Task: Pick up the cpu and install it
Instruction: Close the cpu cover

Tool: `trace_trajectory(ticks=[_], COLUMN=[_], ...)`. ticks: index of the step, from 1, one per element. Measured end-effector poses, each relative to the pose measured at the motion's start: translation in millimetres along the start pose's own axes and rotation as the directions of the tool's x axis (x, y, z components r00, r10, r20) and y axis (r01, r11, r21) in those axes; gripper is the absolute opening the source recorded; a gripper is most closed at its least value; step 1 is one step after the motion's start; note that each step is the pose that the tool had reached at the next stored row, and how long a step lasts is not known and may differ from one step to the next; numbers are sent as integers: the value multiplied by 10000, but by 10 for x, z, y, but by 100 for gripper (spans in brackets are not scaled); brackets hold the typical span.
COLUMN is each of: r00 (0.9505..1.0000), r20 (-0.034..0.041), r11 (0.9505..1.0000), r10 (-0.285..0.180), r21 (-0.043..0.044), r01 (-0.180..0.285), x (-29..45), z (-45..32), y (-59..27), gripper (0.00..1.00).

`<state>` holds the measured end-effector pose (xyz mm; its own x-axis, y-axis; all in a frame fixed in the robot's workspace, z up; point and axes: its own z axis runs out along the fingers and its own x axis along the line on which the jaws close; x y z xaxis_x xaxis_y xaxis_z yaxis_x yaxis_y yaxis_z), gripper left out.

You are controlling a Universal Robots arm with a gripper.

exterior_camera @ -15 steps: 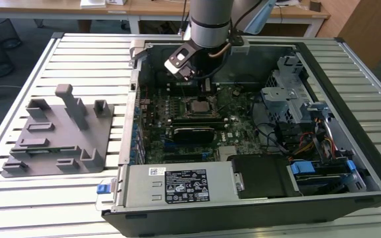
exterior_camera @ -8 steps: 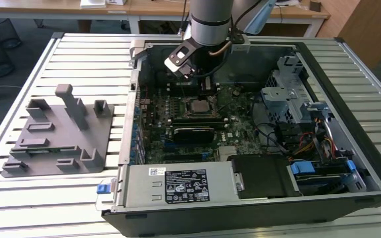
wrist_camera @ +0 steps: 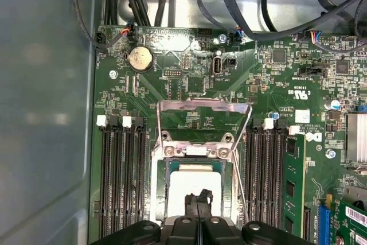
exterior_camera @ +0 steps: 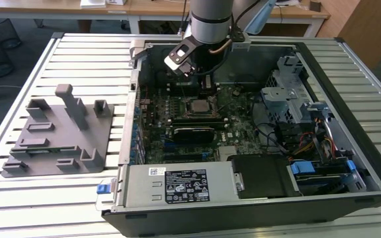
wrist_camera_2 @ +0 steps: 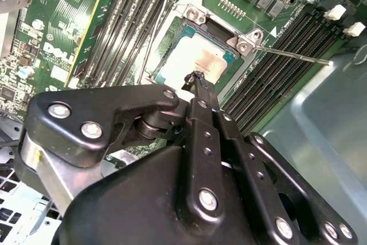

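The cpu [wrist_camera: 194,183] is silver, motherboard [wrist_camera: 172,44] green, gripper [wrist_camera_2: 198,78] black.

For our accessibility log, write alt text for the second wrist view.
A black claw, tips closed, points down at the silver cpu lying flat in its motherboard socket. Long black memory slots run on both sides, with a grey metal case wall beyond.

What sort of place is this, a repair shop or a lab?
Most likely a robotics lab or test bench: a robot arm reaches into an open PC case on a slatted metal table, a grey fixture plate lies beside it, and office desks stand behind.
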<state>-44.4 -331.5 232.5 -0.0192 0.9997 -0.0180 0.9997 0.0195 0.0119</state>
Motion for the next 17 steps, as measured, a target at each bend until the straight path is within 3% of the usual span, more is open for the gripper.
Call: trace_trajectory(ticks=[4, 9, 17], r00=[10000, 10000, 10000], r20=[0, 0, -8], r11=[10000, 10000, 10000], r10=[0, -1, 4], r21=[0, 1, 0], r01=[0, 1, -4], x=[-1, -6, -94], z=[-36, -143, -146], y=[0, 2, 0], gripper=[11, 11, 11])
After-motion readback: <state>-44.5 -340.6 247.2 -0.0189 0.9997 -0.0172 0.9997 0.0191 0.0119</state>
